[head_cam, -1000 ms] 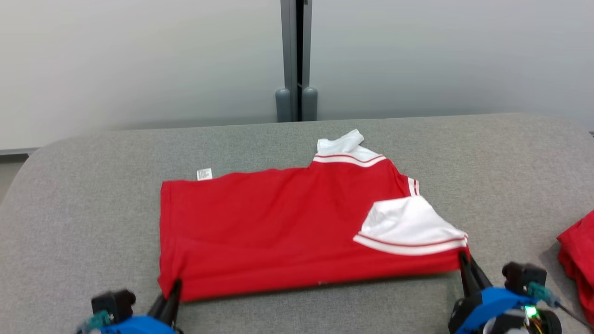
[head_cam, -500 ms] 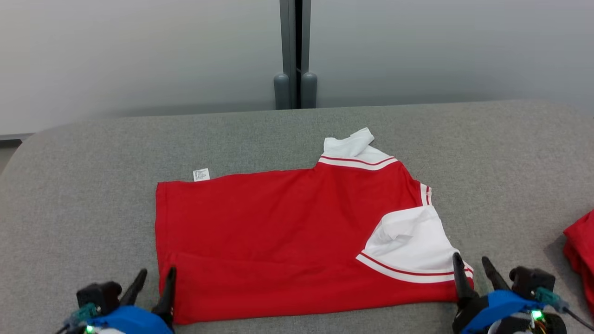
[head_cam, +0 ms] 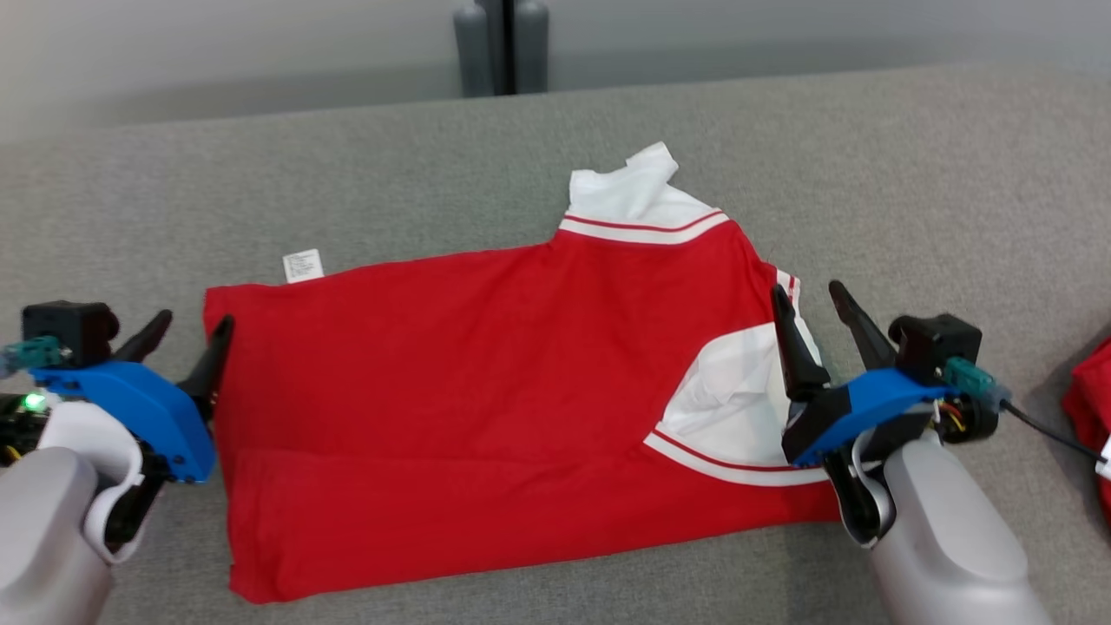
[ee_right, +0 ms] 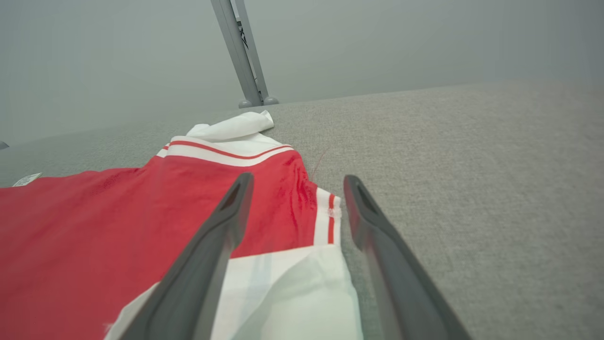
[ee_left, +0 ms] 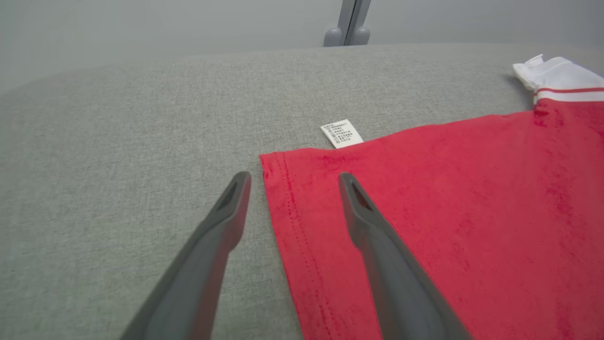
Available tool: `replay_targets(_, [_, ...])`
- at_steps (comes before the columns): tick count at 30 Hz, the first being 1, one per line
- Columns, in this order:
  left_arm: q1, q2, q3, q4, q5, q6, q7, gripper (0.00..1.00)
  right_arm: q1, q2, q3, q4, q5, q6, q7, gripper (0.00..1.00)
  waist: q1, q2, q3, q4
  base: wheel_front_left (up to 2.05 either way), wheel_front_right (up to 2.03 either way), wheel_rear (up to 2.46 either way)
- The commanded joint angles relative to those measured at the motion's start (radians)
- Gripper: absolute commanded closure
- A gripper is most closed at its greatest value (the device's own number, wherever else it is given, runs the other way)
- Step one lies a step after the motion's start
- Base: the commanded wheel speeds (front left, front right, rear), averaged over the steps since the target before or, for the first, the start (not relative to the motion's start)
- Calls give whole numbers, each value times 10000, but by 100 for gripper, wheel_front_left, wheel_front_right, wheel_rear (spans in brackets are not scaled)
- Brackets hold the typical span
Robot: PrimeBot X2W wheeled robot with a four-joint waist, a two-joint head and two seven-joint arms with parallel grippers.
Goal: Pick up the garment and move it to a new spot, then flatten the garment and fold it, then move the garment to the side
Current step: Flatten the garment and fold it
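The red shirt point(head_cam: 486, 417) lies flat on the grey desk point(head_cam: 347, 174) and seems folded once. The left gripper point(head_cam: 196, 318) and right gripper point(head_cam: 805, 289) stand spread at the shirt's ends, holding nothing. More folding and moving aside are left.

Grey fabric surface point(head_cam: 434, 174), twin grey posts point(head_cam: 531, 43) behind, red cloth point(head_cam: 1090, 408) at right
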Motion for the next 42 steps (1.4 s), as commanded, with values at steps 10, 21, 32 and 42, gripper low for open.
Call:
replay_targets(10, [-973, 511, -864, 857, -1340, -13, -547, 0, -1096, -46, 486, -118, 76, 0, -73, 0, -3, -2, 1204, -306, 0, 0, 0])
replay_targets(21, [-1579, 170, -2672, 725, -2252, -14, -927, 100, -2873, -50, 104, -21, -836, 0, 1123, 0, -3, -2, 2029, 200, 0, 0, 0])
replay_targets(32, [-2420, -357, -4436, 674, -2806, -14, -2069, 100, -5165, -46, -1530, 1290, -2239, 0, 2880, 0, -3, -2, 2793, 1348, 0, 0, 0])
replay_targets(42, [-2975, -611, -5535, 646, -3328, -15, -2464, 100, -6095, -49, -2933, 1907, -4072, 0, 3981, 25, -3, -2, 3163, 1958, 0, 0, 0])
